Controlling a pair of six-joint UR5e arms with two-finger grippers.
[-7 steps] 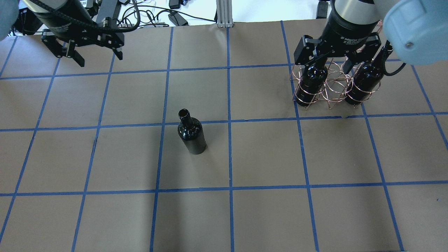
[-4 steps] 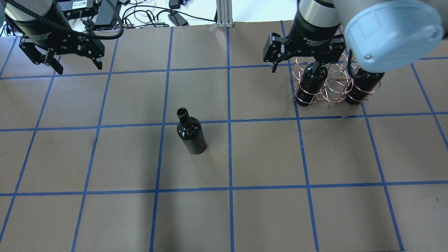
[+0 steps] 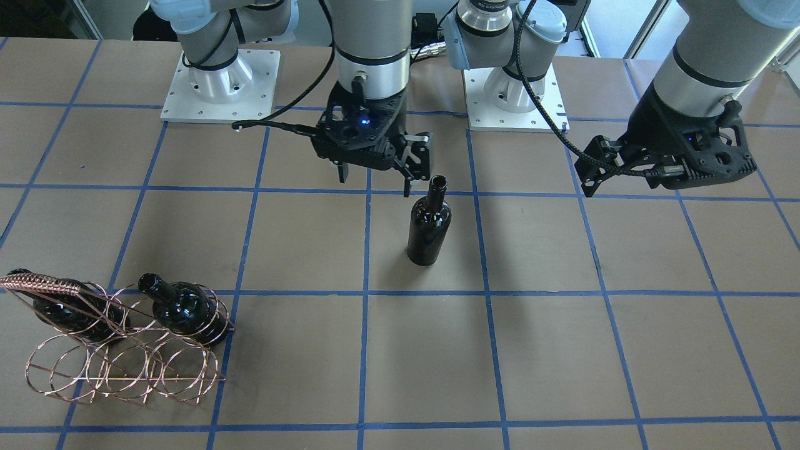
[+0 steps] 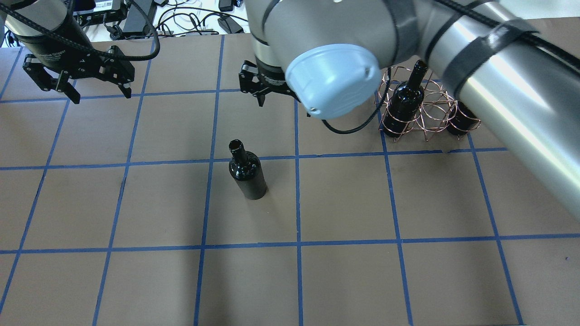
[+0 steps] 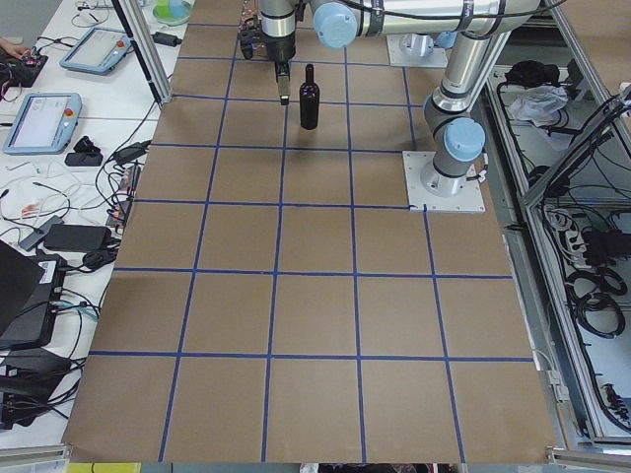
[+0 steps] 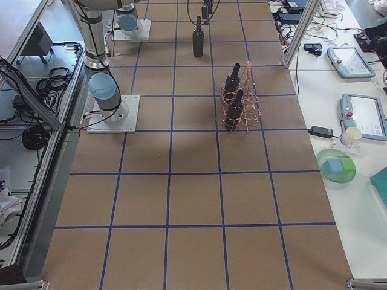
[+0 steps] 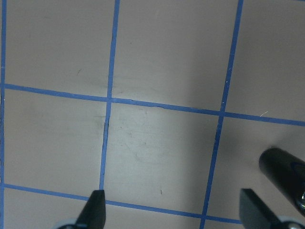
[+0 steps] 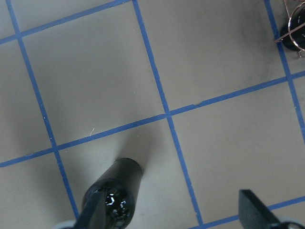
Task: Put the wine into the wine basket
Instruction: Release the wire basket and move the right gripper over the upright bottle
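The wine [image 4: 247,174] is a dark glossy bottle standing upright on its own mid-table, also in the front view [image 3: 429,225] and the right wrist view [image 8: 112,198]. The copper wire wine basket [image 4: 423,111] stands at the far right and holds two identical bottles [image 3: 184,309], one at each end. My right gripper [image 3: 375,178] is open and empty. It hovers above the table close beside the lone bottle's neck, and its fingertips [image 8: 252,207] show apart. My left gripper [image 4: 97,90] is open and empty at the far left, away from both.
Brown table cover with a blue tape grid. Cables and an aluminium post [image 4: 290,18] lie along the far edge. My right arm's large elbow [image 4: 333,77] spans the space between the basket and the lone bottle.
My right gripper has left the basket and swung left across the table to beside the lone bottle. My left gripper shifted slightly left. The bottles have not moved.
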